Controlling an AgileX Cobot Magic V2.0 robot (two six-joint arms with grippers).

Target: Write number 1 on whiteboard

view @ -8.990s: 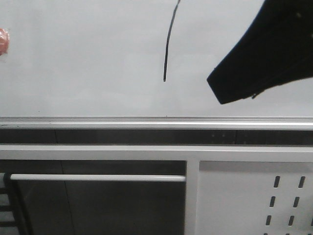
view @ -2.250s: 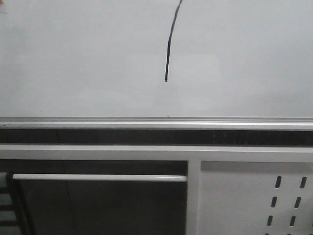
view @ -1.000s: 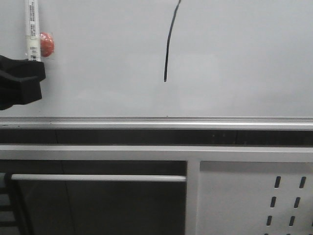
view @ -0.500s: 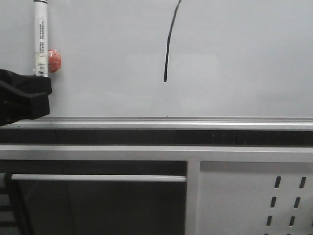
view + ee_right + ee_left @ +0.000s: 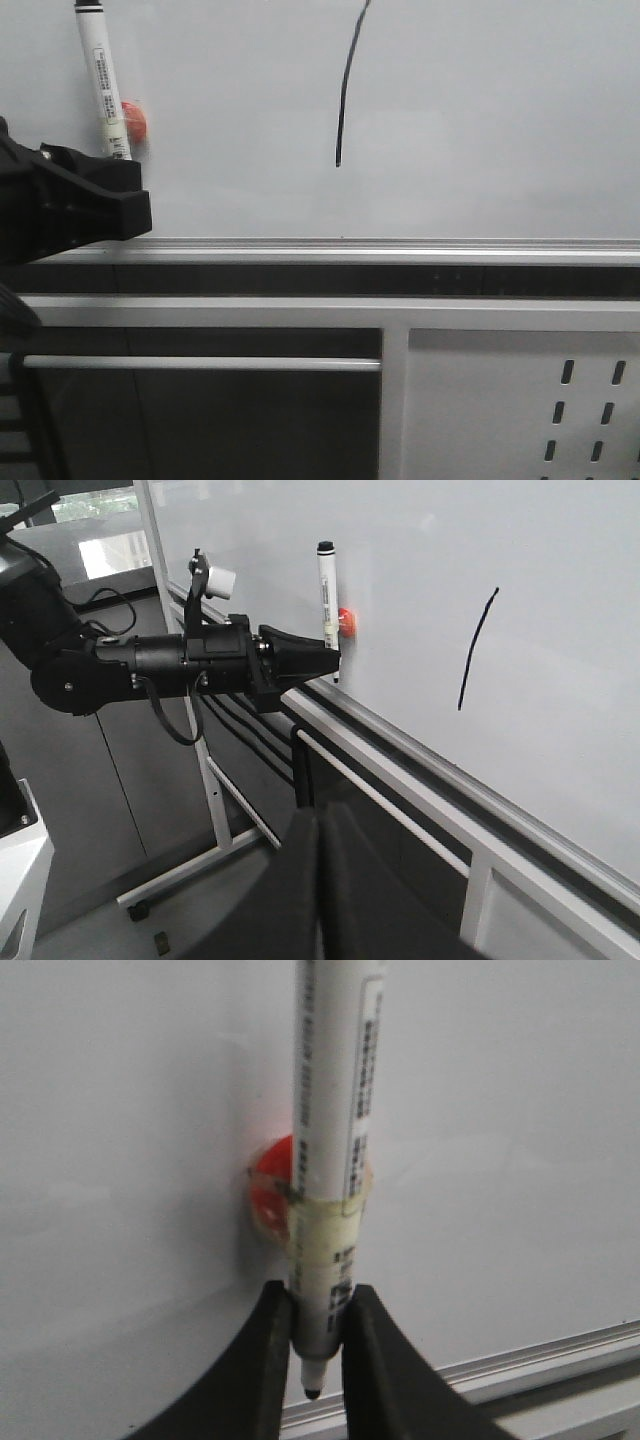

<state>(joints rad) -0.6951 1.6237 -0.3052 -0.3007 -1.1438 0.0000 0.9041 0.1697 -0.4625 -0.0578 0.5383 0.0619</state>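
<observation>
Whiteboard [image 5: 480,120]: upright, wide, glossy.
Stroke [image 5: 346,85]: the 1, mid-board, well right of the pen.
Left gripper [image 5: 318,1360]: clamped on the pen [image 5: 330,1160]; tip downward, could smear stray ink.
Right gripper [image 5: 318,880]: fingers together, empty.
Red piece [image 5: 134,120]: fixed to pen, moves with it.

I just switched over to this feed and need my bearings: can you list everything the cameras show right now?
whiteboard: one, pale grey-white, filling the upper front view, silver edge strip below.
number 1: one black stroke, nearly vertical, upper middle of the board.
marker pen: one, white with black tip down, held in front of the board at its left.
red round piece: one, fixed to the pen, on its board side.
slotted panel: one, grey metal, below the board at right.
rail: one, silver, horizontal, below the board at left.
left gripper: black, shut on the marker pen.
right gripper: black, fingers together, away from the board.
</observation>
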